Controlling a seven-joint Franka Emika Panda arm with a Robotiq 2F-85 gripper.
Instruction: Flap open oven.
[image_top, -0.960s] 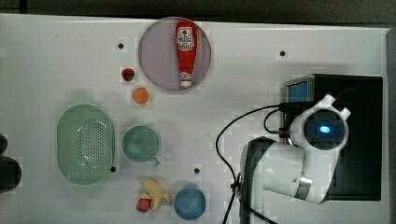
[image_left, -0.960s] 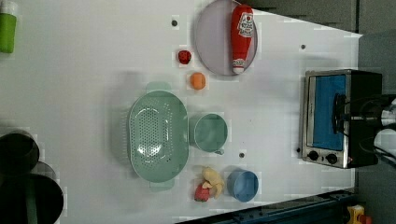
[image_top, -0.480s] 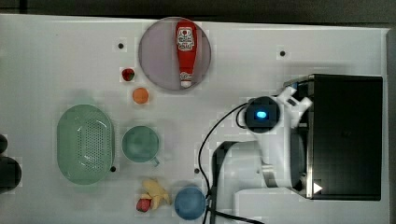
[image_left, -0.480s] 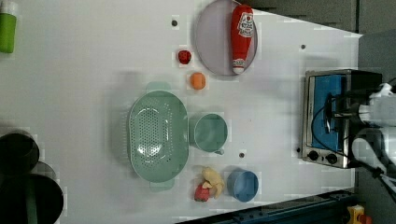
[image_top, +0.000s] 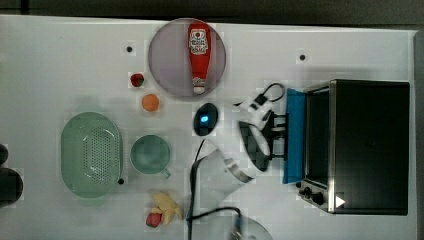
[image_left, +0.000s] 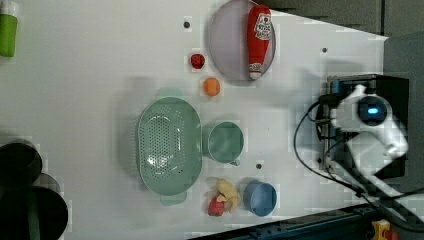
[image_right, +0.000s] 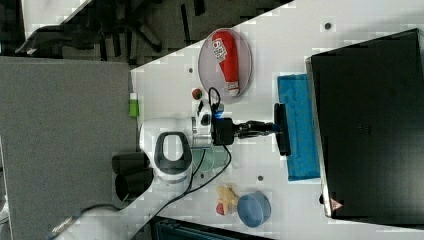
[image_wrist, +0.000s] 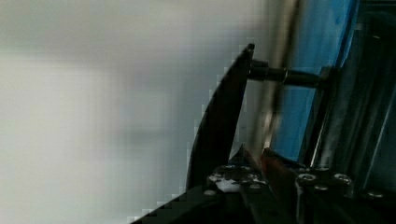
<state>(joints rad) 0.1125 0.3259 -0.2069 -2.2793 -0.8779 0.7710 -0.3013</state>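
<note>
The oven (image_top: 367, 145) stands at the top view's right, black on top with a silver frame. Its blue-tinted door (image_top: 295, 136) hangs partly open, leaning out toward the table's middle. My gripper (image_top: 279, 136) reaches in from the top view's left and is shut on the door's black bar handle (image_right: 283, 129). In the right view the gripper (image_right: 274, 128) meets the handle near its middle. The wrist view has the handle (image_wrist: 219, 126) close up with the blue door (image_wrist: 322, 46) behind it. The knobs (image_top: 312, 192) sit on the oven's front.
A grey plate (image_top: 167, 60) carrying a ketchup bottle (image_top: 199, 57) lies behind the arm. A strawberry (image_top: 136, 79), an orange (image_top: 150, 102), a green colander (image_top: 92, 154), a green cup (image_top: 150, 154), a banana (image_top: 167, 207) and a blue bowl (image_right: 253, 210) fill the table's middle and left.
The arm has swung from over the oven toward the top view's left, pulling the handle along. The door has come away from the frame and its blue face now shows.
</note>
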